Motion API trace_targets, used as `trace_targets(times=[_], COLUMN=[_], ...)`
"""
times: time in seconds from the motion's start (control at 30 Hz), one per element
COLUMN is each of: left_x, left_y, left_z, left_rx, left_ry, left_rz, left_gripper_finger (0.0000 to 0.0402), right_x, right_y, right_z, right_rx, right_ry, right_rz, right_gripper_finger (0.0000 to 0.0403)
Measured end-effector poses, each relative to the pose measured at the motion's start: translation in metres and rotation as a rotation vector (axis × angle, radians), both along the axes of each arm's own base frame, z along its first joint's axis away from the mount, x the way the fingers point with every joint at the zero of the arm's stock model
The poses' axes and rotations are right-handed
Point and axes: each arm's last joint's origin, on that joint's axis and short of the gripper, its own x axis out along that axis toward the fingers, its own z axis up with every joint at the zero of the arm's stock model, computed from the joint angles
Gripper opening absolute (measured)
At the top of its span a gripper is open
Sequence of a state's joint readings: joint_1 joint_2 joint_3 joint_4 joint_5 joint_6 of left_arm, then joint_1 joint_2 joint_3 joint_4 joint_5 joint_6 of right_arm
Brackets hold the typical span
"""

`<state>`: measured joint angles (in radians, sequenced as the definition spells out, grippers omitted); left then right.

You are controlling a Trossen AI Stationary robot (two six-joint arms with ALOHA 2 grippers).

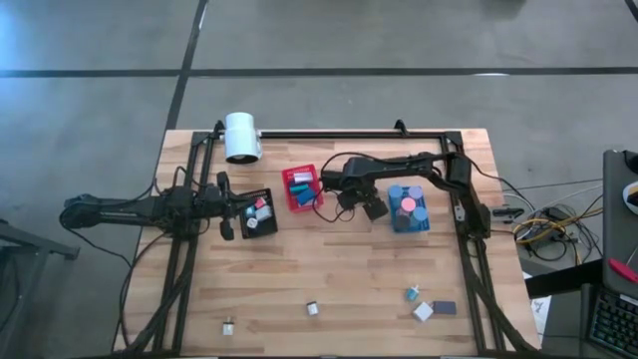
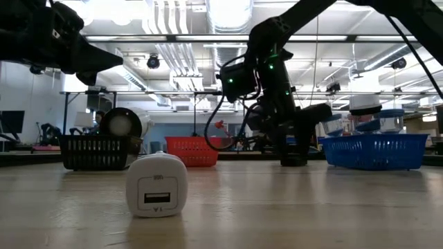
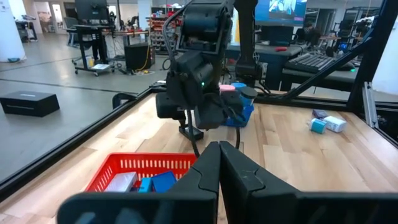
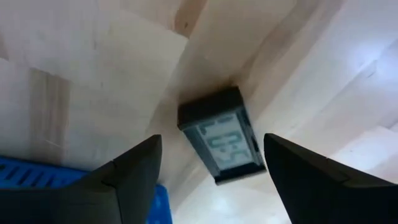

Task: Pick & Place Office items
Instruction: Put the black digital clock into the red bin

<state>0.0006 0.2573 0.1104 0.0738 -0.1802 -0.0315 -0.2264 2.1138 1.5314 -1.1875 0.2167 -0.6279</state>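
A small black clock with a grey display (image 4: 221,143) lies flat on the wooden table between the red bin (image 1: 302,187) and the blue bin (image 1: 408,207). My right gripper (image 4: 211,146) points steeply down over it, open. One finger stands on either side of the clock, and both are clear of it. In the high view the clock (image 1: 375,208) is hidden under the right gripper (image 1: 359,203). My left gripper (image 3: 219,168) is shut and level over the black bin (image 1: 257,212). More office items lie near the front edge, among them a white block (image 1: 424,311) and a teal piece (image 1: 412,293).
A big white cylinder (image 1: 241,137) lies at the far left. All three bins hold small pieces. A white plug-shaped block (image 2: 156,185) stands near the front, with a dark flat piece (image 1: 445,307) and two small white bits (image 1: 312,308) (image 1: 229,325). Black frame rails line the table's sides.
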Motion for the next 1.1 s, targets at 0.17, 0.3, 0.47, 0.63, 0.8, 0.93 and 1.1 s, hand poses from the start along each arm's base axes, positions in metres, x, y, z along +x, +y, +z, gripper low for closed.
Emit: trace_targets(times=[0.17, 0.3, 0.47, 0.63, 0.8, 0.93, 1.1], left_x=[0.000, 0.000, 0.000, 0.000, 0.000, 0.000, 0.000], left_y=[0.000, 0.000, 0.000, 0.000, 0.000, 0.000, 0.000], left_z=[0.000, 0.000, 0.000, 0.000, 0.000, 0.000, 0.000], left_rx=[0.002, 0.002, 0.002, 0.002, 0.008, 0.009, 0.009], left_ry=[0.001, 0.002, 0.002, 0.004, 0.005, 0.005, 0.005], left_rz=[0.000, 0.000, 0.000, 0.000, 0.001, 0.002, 0.002], left_gripper_finger=[0.0010, 0.0010, 0.0010, 0.0010, 0.0010, 0.0010, 0.0010], right_x=[0.001, -0.001, 0.001, 0.002, 0.001, 0.001, 0.001], right_y=[-0.004, -0.007, -0.006, -0.007, -0.007, -0.008, -0.008], right_z=[-0.001, -0.004, -0.016, -0.020, -0.018, -0.014, 0.003], right_rx=[-0.021, -0.011, 0.002, -0.002, -0.005, 0.021, 0.031], right_ry=[-0.017, -0.008, 0.021, 0.030, 0.023, -0.016, -0.097], right_rz=[0.006, 0.003, 0.016, 0.016, -0.018, -0.054, -0.109], right_gripper_finger=[0.0265, 0.0259, 0.0251, 0.0231, 0.0178, 0.0139, 0.0139])
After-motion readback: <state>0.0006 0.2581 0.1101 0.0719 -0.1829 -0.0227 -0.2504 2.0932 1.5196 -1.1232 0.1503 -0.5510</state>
